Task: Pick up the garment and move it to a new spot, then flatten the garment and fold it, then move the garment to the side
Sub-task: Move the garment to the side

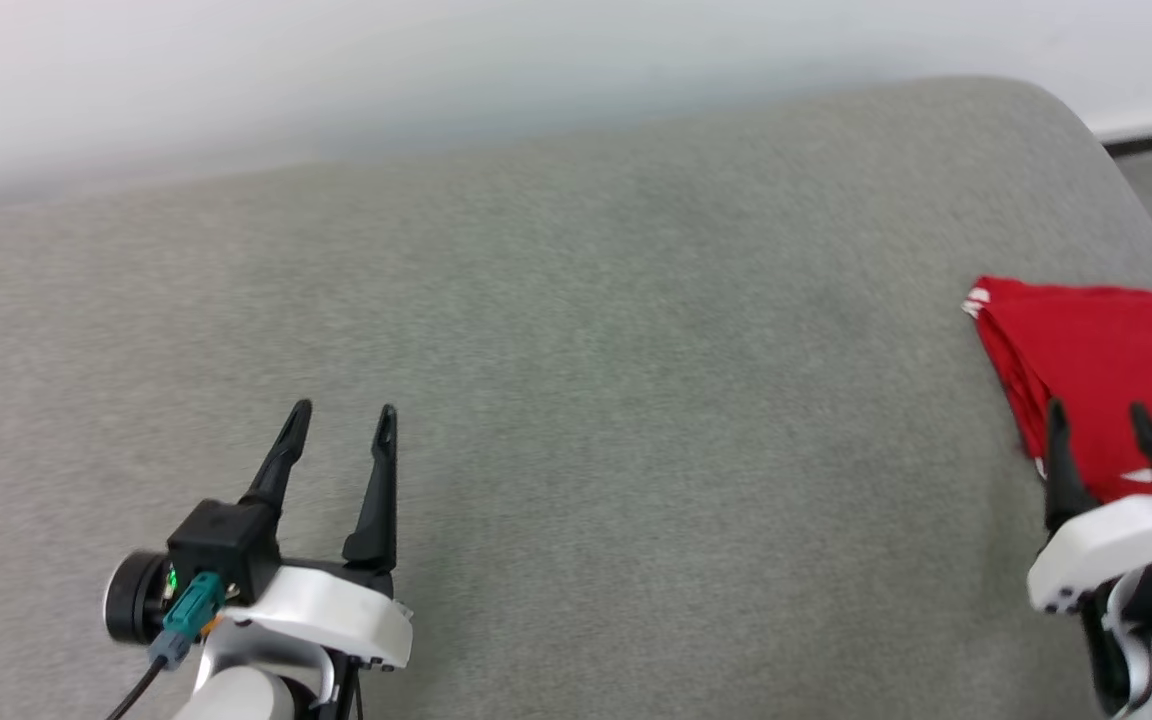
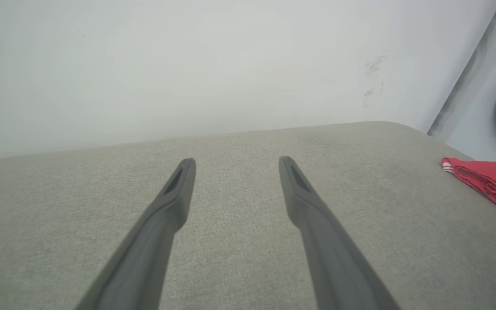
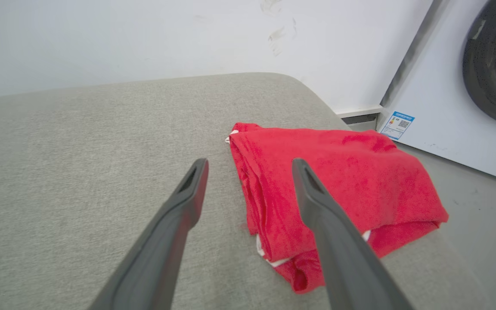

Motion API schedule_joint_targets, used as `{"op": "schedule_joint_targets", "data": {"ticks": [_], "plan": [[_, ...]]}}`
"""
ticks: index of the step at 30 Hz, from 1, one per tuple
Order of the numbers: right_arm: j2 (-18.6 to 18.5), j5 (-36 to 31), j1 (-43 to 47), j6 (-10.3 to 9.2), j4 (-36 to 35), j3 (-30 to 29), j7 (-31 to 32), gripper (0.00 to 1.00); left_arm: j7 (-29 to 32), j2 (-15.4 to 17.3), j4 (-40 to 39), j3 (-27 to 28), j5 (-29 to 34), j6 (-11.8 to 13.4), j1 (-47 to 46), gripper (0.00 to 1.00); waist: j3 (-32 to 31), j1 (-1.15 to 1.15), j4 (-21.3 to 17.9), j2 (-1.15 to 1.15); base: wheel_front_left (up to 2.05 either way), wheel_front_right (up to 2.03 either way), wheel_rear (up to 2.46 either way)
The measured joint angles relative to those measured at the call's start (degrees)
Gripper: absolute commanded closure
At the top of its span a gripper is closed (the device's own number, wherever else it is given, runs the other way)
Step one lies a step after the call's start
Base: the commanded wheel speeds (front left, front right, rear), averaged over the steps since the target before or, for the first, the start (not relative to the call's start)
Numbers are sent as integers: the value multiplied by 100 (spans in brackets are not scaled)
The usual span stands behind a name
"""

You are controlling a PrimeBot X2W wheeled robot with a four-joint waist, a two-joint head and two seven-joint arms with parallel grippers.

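1. Left gripper (image 1: 344,410), by the cushion's front edge: jaws apart, empty.
2. Right gripper (image 1: 1096,410): jaws apart, empty, at the shirt's near end.
3. Shirt (image 3: 338,181) lies folded along the cushion's right edge, near the far right corner.
4. Risk: its near corner seems to overhang that edge. A brush from the jaws could drag it to the floor (image 3: 489,224) or undo the fold.
5. Cushion (image 1: 576,350): grey woven fabric, rounded corner. Beyond it are a white wall (image 2: 187,64) and a washer (image 3: 493,64).
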Motion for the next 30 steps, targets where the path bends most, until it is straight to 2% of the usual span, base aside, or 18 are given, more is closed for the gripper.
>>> {"op": "schedule_joint_targets", "data": {"ticks": [6,15,22,30], "plan": [[185,430,644,0,-644,524,66,0,-118,-172,278,131,-166,-3,310,0,-375,0,465,0,0,0,0],[226,734,1237,0,-1704,994,235,0,-183,-189,546,333,-164,-111,633,0,-912,-1,1003,0,0,0,0],[227,824,1699,0,-2366,1216,415,0,-191,-212,642,409,-87,-168,862,0,-1194,-1,1071,0,0,0,0],[227,862,1972,0,-2714,1340,578,0,-192,-285,668,470,99,-207,940,0,-1290,0,1023,0,0,0,0]]}}
